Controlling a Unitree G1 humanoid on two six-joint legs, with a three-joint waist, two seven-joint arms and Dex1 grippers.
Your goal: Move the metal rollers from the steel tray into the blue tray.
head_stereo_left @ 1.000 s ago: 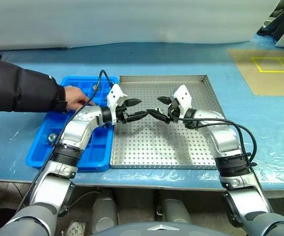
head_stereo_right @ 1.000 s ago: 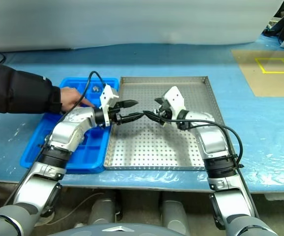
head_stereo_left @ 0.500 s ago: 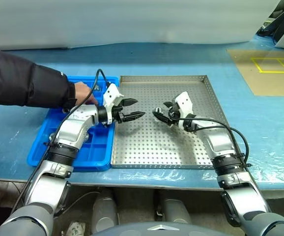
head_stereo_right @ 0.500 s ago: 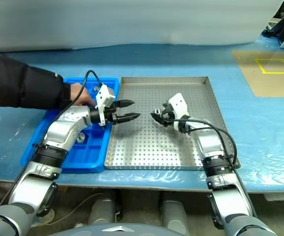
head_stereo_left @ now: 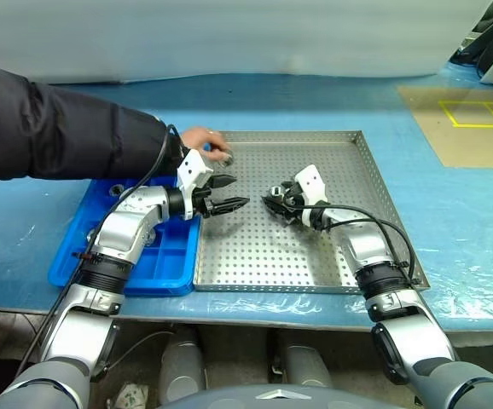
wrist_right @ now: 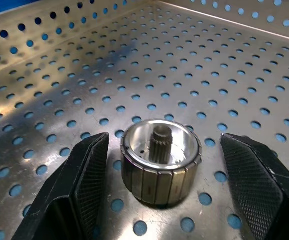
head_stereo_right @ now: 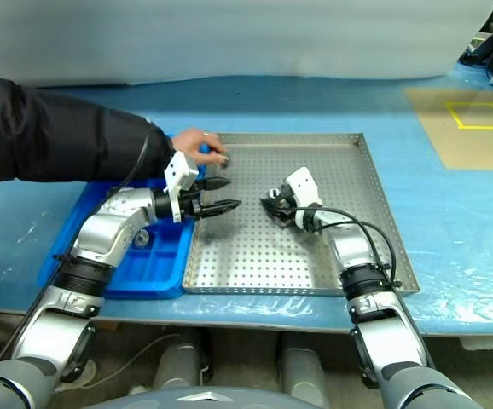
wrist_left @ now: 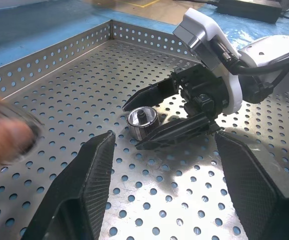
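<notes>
Now, left to right: blue tray [head_stereo_left: 76, 256] at nine o'clock; left gripper [head_stereo_left: 228, 193] spread and empty; right gripper [wrist_right: 159, 165] released, straddling a metal roller [wrist_right: 160, 152] mid steel tray [head_stereo_left: 315, 273]; pickup step, so pinching comes next.

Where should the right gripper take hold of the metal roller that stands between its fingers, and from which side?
Grip the metal roller on its ribbed outer wall. It stands upright on the steel tray, open end up, and the right gripper is open with a finger on each side. Closing level from there probably suits it.
</notes>
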